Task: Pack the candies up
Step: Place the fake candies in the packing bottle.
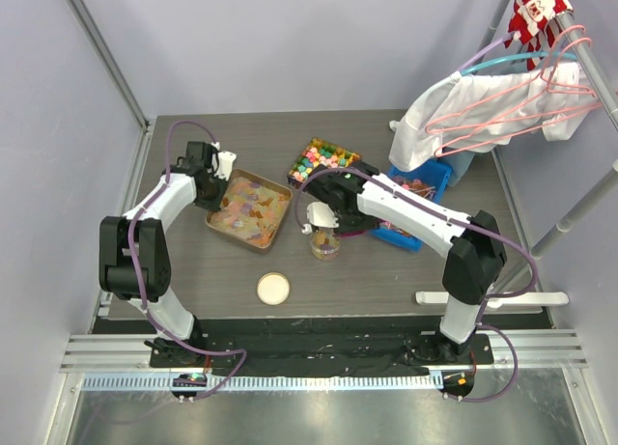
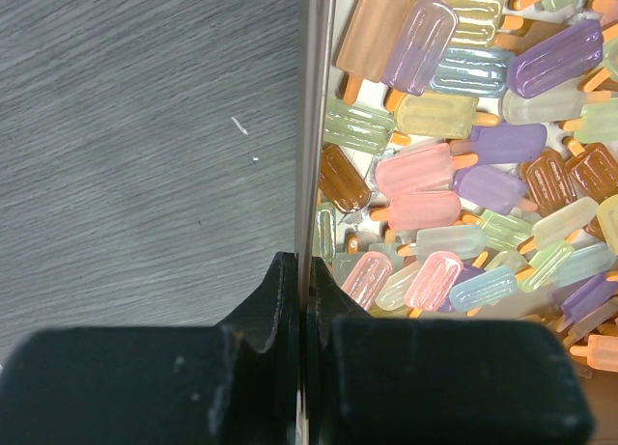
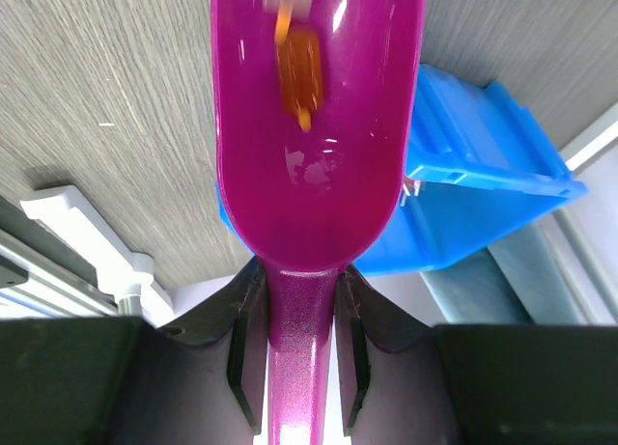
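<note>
The candies (image 2: 425, 184) are small popsicle-shaped pieces in pink, purple, green, yellow and orange, piled in a brown tray (image 2: 314, 126). My left gripper (image 2: 307, 266) is shut on that tray's thin rim, at the tray's (image 1: 210, 220) far left corner, where the left gripper (image 1: 216, 175) sits in the top view. My right gripper (image 3: 300, 281) is shut on the handle of a magenta scoop (image 3: 319, 155), in which two candies show blurred, an orange-brown one and a pale pink one. The right gripper (image 1: 323, 216) hangs well above the table, to the right of a small open jar (image 1: 324, 244) holding candies.
A round pale lid (image 1: 273, 289) lies in front of the jar. A box of bright mixed sweets (image 1: 323, 160) and a blue bin (image 1: 425, 189) stand behind the right arm. Clothes on hangers (image 1: 502, 102) hang at the far right. A white bar (image 1: 492, 297) lies near the right base.
</note>
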`<state>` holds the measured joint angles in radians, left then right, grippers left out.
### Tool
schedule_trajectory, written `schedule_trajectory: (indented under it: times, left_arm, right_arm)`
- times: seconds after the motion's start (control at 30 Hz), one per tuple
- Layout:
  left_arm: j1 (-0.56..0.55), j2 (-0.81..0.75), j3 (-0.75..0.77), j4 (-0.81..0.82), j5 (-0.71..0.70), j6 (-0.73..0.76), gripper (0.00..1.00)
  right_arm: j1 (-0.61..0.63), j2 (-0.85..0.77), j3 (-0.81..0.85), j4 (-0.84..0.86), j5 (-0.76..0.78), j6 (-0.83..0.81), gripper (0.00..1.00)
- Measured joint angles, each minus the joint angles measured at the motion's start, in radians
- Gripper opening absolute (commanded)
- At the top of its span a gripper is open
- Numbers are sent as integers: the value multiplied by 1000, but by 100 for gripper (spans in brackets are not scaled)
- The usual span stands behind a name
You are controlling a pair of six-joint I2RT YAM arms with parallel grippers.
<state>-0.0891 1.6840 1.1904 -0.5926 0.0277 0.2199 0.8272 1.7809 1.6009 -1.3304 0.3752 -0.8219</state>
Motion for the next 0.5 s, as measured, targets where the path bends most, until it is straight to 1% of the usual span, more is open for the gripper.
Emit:
schedule_trajectory:
  times: [0.5]
  left_arm:
    - [0, 0, 0, 0, 0, 0, 0]
  right_arm:
    - [58, 15, 6, -4, 176, -5, 1]
